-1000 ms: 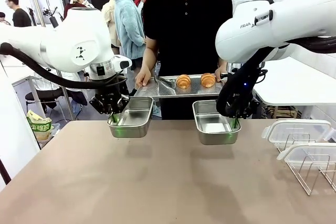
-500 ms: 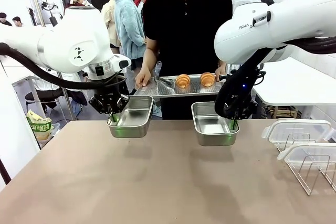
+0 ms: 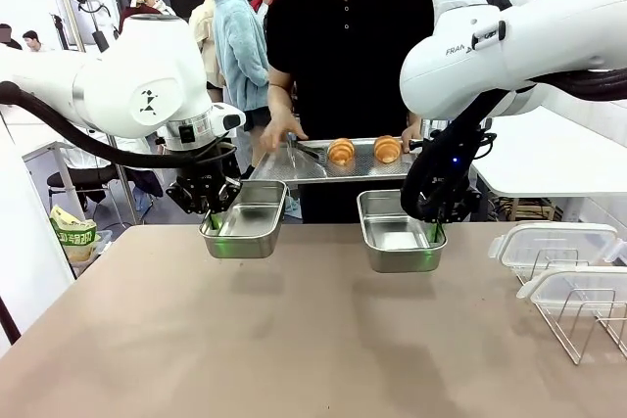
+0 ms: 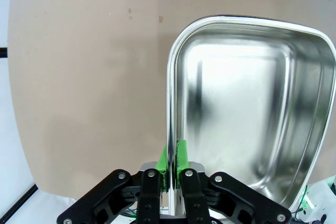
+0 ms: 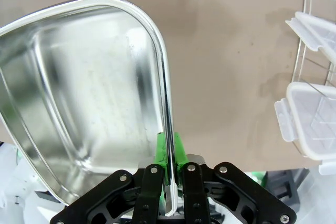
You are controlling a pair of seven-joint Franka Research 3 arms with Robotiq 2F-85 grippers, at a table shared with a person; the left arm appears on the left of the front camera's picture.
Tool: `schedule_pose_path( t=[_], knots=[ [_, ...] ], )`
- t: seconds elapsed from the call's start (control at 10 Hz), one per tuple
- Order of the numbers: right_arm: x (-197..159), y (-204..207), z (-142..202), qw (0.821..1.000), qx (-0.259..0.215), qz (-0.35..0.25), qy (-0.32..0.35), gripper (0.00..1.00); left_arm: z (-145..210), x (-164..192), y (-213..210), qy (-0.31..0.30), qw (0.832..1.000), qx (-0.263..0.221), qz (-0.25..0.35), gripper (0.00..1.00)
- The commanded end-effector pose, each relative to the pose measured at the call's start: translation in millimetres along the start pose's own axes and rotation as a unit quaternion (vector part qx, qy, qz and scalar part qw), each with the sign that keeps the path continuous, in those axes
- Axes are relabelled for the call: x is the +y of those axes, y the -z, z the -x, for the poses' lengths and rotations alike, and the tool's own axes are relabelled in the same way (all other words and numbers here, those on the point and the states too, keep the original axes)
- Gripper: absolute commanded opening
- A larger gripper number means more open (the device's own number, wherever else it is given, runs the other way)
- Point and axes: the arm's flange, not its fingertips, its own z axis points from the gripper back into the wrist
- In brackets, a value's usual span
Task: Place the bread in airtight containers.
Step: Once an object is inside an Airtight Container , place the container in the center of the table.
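Observation:
Two golden-brown croissants, the bread (image 3: 342, 152) (image 3: 388, 149), lie on a perforated metal tray (image 3: 318, 167) that a person holds at the far side. My left gripper (image 3: 214, 218) (image 4: 172, 153) is shut on the rim of the left steel container (image 3: 247, 218) (image 4: 252, 103), which is empty. The right gripper (image 3: 436, 231) (image 5: 169, 151) is shut on the rim of the right steel container (image 3: 396, 233) (image 5: 84, 87), also empty. Both containers hang just over the table's far edge, below the tray.
Metal tongs (image 3: 302, 151) lie on the tray under the person's hand (image 3: 282, 131). Two translucent snap lids (image 3: 554, 242) (image 3: 580, 288) (image 5: 315, 124) rest on a wire rack (image 3: 588, 328) at the table's right.
The person's hand has moved from the tray's left edge up onto the tongs. The right container stayed in place. Both grips stay the same.

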Motion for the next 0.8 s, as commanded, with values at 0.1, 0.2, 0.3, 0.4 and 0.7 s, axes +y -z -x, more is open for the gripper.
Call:
schedule_pose_path(
  t=[0.1, 0.2, 0.3, 0.4, 0.7],
  knots=[
    [-1.2, -2.1, 0.2, 1.0, -0.003, 0.001, -0.001, 0.0, -2.3, 0.5, -4.6, -0.001, 1.0, -0.002, 0.002, 0.0],
    [-1.2, -2.1, 0.2, 1.0, -0.003, 0.001, -0.001, 0.0, -2.3, 0.5, -4.6, -0.001, 1.0, -0.002, 0.002, 0.0],
    [-1.2, -2.1, 0.2, 1.0, -0.003, 0.001, -0.001, 0.0, -2.3, 0.5, -4.6, -0.001, 1.0, -0.002, 0.002, 0.0],
    [-1.2, -2.1, 0.2, 1.0, -0.003, 0.001, -0.001, 0.0, -2.3, 0.5, -4.6, -0.001, 1.0, -0.002, 0.002, 0.0],
    [-1.2, -2.1, 0.2, 1.0, -0.003, 0.001, -0.001, 0.0, -2.3, 0.5, -4.6, -0.001, 1.0, -0.002, 0.002, 0.0]
  ],
)
